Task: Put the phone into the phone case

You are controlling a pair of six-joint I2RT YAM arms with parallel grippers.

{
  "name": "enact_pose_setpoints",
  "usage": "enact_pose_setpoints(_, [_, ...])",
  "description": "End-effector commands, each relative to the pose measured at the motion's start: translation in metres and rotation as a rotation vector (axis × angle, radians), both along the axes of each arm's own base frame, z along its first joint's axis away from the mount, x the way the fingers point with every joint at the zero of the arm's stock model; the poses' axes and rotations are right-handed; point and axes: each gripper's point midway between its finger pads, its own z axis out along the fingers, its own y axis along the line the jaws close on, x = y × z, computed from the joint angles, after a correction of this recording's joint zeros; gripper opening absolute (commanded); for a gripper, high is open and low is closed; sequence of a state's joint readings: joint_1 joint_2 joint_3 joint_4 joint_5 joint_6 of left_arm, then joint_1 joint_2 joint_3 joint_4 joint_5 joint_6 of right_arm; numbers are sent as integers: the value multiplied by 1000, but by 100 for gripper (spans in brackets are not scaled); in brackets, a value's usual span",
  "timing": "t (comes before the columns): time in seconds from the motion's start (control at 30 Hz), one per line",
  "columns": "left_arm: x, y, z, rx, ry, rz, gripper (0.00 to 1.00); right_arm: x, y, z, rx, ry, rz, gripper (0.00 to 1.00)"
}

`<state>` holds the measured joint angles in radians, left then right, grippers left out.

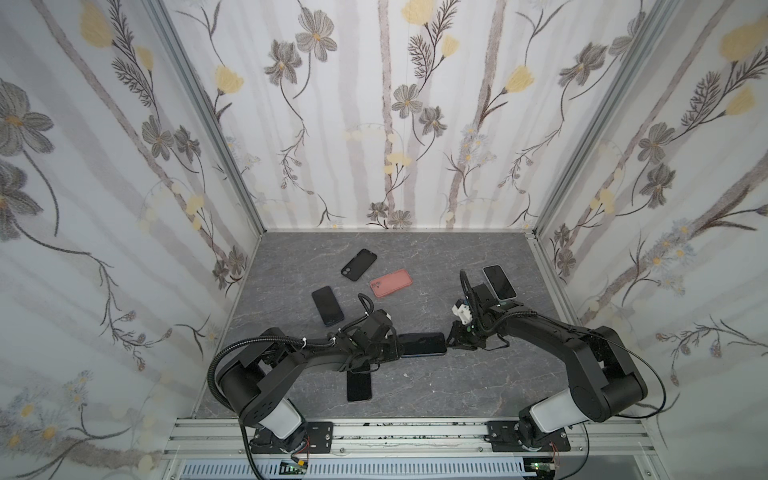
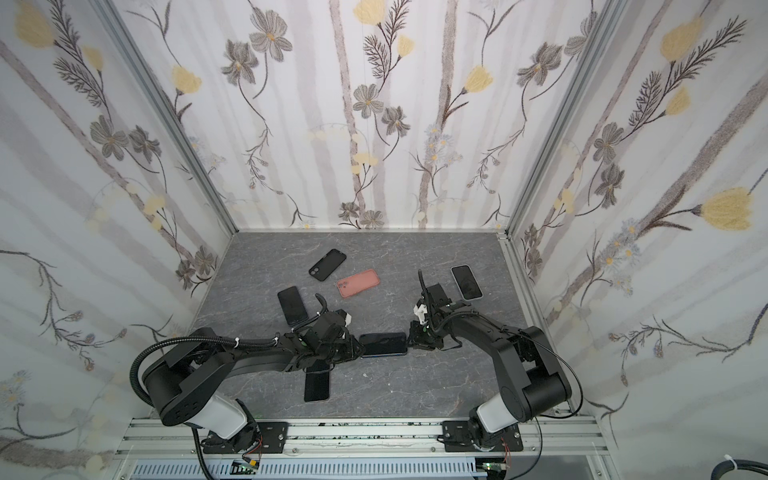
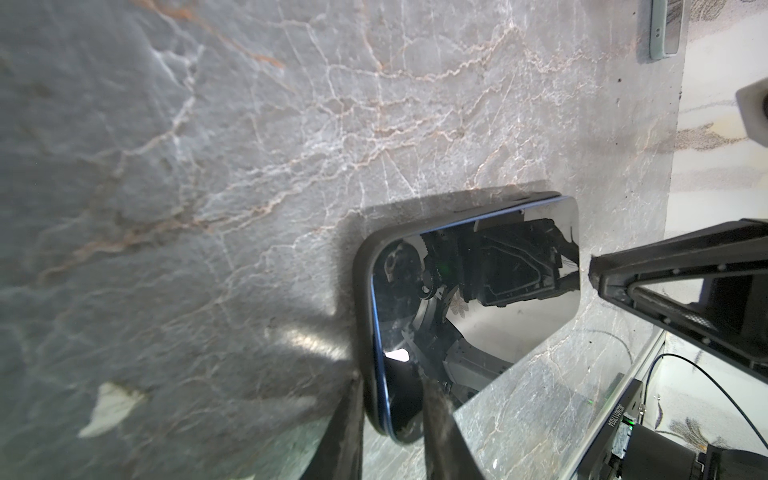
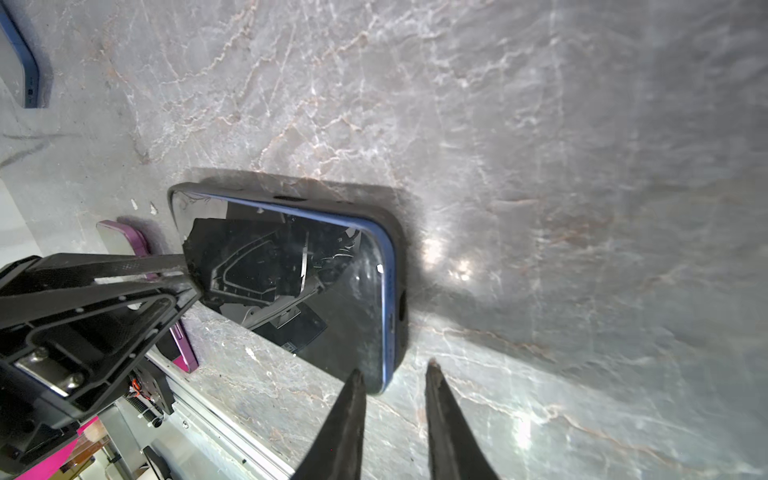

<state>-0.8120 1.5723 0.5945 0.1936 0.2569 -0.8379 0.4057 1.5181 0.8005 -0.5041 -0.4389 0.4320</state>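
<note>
Phone [image 1: 422, 344] is seen lying screen-up at mid-table, between the two hands, its long axis running from one to the other; a blue rim is shown inside a black phone case [image 3: 361, 291], so the pair is judged mostly mated; along one long side the blue rim sits proud of the case lip, so seating is judged incomplete there; the left hand [image 3: 388, 374] is clamped on one short end, one finger laid on the screen and one against the outside of the case; that end is probably pinched so that the phone is pressed home and the pair is kept from sliding; the right hand [image 4: 392, 370] is held at the opposite short end with fingers a little apart, a corner of the phone between them; one tip overlaps the glass, the other is clear of the case over bare table [image 4: 582, 208]; nothing is gripped there; it is judged to be placed as a stop, or for a press on that corner; left unused are a black case [image 1: 358, 264], a pink case [image 1: 391, 282], a dark phone [image 1: 327, 305] and a white-rimmed phone [image 1: 498, 281], all well apart from the work; a purple-edged phone [image 4: 185, 349] is partly hidden under the left arm.
</note>
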Motion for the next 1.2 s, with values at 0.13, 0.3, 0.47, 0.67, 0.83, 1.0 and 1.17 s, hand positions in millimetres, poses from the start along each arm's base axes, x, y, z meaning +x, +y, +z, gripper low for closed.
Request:
enact_pose_setpoints(0.13, [-9, 17, -19, 98, 52, 14, 24, -12, 16, -5, 90, 42, 43, 27])
enact_pose_setpoints(0.3, [-14, 18, -26, 113, 64, 7, 23, -24, 11, -25, 68, 81, 38, 23])
enact_pose_setpoints(0.47, [-18, 23, -36, 137, 72, 10, 21, -30, -2, -40, 0, 99, 27, 16])
enact_pose_setpoints(0.67, [-20, 27, -49, 157, 81, 15, 20, -32, -10, -54, -57, 113, 21, 15])
enact_pose_setpoints(0.83, [-23, 34, -58, 180, 84, 24, 18, -34, -13, -61, -70, 114, -1, 17])
enact_pose_setpoints(1.0, [-23, 32, -53, 166, 85, 25, 21, -25, -6, -42, -21, 69, -23, 22])
enact_pose_setpoints(1.17, [-10, 18, -24, 134, 31, 10, 29, -2, 0, -13, 31, -14, -62, 30])
